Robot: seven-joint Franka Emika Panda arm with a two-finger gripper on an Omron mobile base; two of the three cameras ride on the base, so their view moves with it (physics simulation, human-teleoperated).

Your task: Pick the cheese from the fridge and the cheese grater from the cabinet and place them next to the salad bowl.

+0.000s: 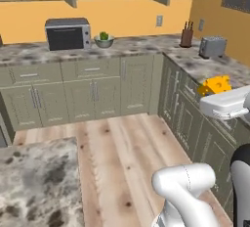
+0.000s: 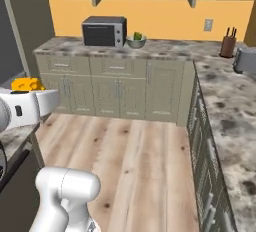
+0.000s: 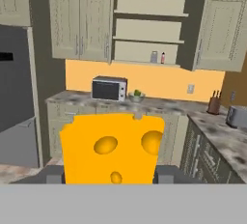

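Pincer [image 3: 111, 179] clamped on the cheese [image 3: 112, 148], carried aloft over the wood floor [image 1: 117, 147], well apart from everything on the far table [image 2: 165, 50]. Salad bowl [image 1: 104, 40] at 12 o'clock on that table, just beside the toaster oven [image 1: 68, 34] at its 9 o'clock. Cheese grater [image 3: 154, 57] upright on the open cabinet [image 3: 144, 63] shelf, pink bottle [image 3: 163, 58] just beside at 3 o'clock.
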